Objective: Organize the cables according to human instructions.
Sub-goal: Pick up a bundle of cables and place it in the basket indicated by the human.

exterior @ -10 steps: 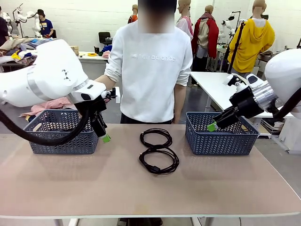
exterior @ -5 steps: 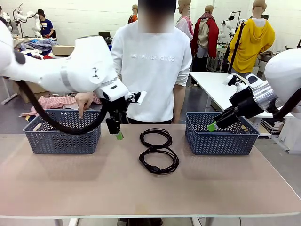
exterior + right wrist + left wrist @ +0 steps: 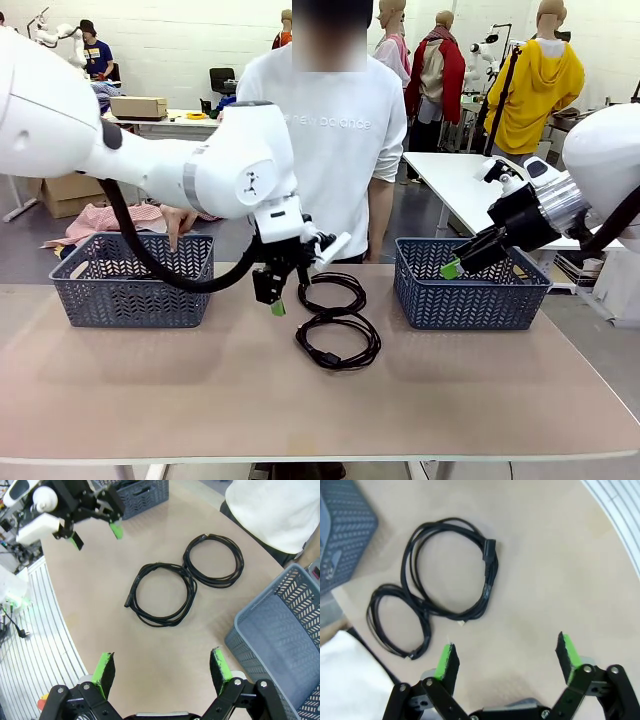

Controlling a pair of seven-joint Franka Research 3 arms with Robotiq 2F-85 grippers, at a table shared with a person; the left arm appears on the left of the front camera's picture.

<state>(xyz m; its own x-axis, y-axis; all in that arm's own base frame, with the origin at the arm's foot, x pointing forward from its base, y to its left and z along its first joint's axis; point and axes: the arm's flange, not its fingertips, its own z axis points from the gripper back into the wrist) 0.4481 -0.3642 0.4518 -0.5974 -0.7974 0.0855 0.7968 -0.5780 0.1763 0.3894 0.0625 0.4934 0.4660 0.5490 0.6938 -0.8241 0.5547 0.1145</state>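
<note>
The left gripper (image 3: 507, 655) hangs over the table (image 3: 560, 555) with its two green fingers spread wide and nothing between them, and just ahead lie the cables (image 3: 488, 575), two thin, light, floppy black loops touching each other, probably easiest to pinch across the bunched cord.

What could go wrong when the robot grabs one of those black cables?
The near cable coil touches the far coil, so lifting one might drag the other along. The open left pincer could also close on just one thin loop, and then the coil might come undone.
</note>
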